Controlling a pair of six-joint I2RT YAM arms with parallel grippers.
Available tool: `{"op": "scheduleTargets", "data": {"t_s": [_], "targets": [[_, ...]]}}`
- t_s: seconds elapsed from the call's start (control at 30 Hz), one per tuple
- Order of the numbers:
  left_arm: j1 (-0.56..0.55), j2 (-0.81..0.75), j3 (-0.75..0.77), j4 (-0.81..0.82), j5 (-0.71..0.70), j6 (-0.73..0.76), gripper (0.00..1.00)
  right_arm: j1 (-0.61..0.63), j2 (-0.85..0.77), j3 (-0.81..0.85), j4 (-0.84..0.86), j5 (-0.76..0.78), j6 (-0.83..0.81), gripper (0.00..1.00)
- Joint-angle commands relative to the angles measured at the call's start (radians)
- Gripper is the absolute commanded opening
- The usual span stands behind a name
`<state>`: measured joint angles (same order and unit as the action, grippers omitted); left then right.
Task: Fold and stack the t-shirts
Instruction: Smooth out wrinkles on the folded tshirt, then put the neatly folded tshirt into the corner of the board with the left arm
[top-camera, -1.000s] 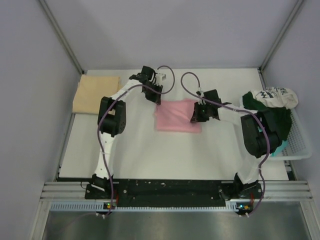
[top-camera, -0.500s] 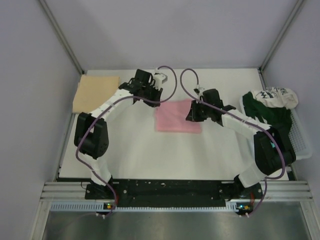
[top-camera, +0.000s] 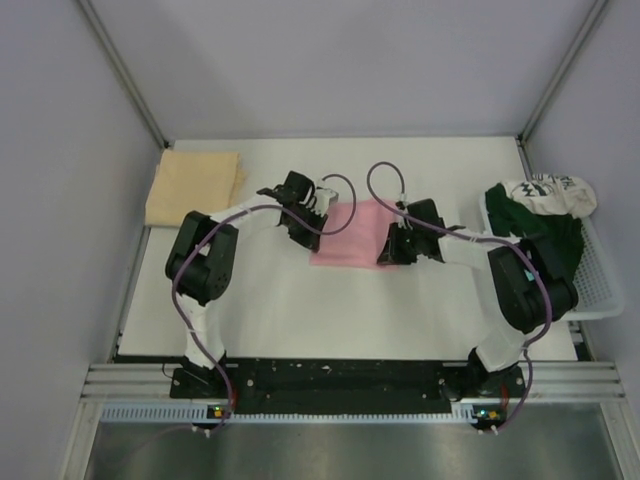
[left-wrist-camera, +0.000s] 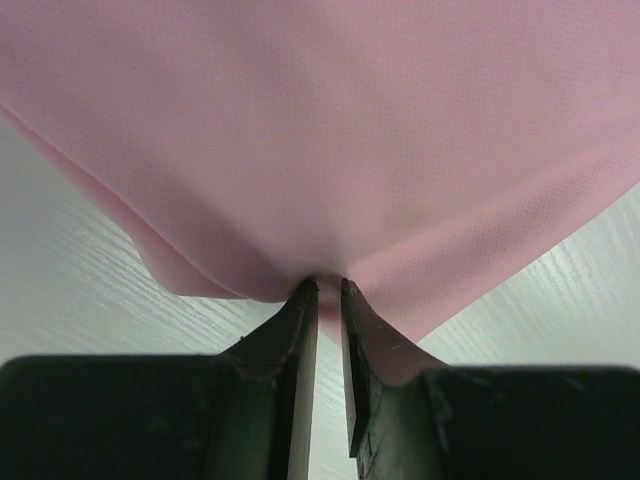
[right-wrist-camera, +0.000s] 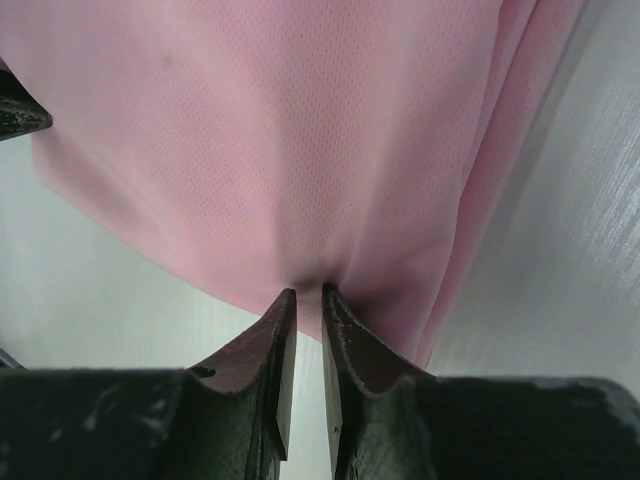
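As the pink t-shirt (top-camera: 352, 235) looks limp, the left claw (left-wrist-camera: 328, 287) and right claw (right-wrist-camera: 308, 292), almost closed, pinch its edge at their tips.

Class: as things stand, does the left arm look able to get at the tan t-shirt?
Probably not yet: the left arm has its jaws shut on the pink t-shirt; the tan t-shirt lies apart, farther left.

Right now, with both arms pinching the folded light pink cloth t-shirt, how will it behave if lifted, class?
Probably floppy: the light pink cloth t-shirt puckers where the left fingers and right fingers pinch it, so it would likely sag between them. Likely light, being thin, fine-mesh fabric. Its folded layers might slip apart.
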<state>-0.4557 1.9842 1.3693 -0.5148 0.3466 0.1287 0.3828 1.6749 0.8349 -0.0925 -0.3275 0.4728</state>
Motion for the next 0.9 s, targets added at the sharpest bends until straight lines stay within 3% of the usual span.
{"op": "scheduleTargets", "data": {"t_s": [0.0,0.07,0.17,0.33,0.53,0.57,0.87], "targets": [[0.011,-0.070,-0.029,-0.027,-0.038,0.017,0.22,-0.001,-0.058,-0.020,-0.009,0.016,0.007,0.18],[0.011,-0.114,-0.009,-0.036,-0.015,0.035,0.24,0.004,-0.107,-0.008,-0.035,0.022,-0.011,0.21],[0.012,-0.137,0.071,-0.088,0.017,0.104,0.29,0.002,-0.164,0.021,-0.072,0.039,-0.036,0.35],[0.080,-0.073,0.162,-0.064,0.005,-0.049,0.40,-0.048,-0.187,0.069,-0.084,0.067,-0.053,0.43],[0.098,0.042,0.214,-0.051,0.051,-0.181,0.51,-0.124,-0.090,0.121,-0.087,0.054,-0.052,0.49],[0.098,0.063,0.218,-0.044,0.054,-0.184,0.62,-0.125,-0.080,0.127,-0.090,0.050,-0.054,0.49],[0.098,0.229,0.315,-0.097,0.204,-0.259,0.61,-0.125,-0.135,0.092,-0.093,0.054,-0.069,0.51]]}}
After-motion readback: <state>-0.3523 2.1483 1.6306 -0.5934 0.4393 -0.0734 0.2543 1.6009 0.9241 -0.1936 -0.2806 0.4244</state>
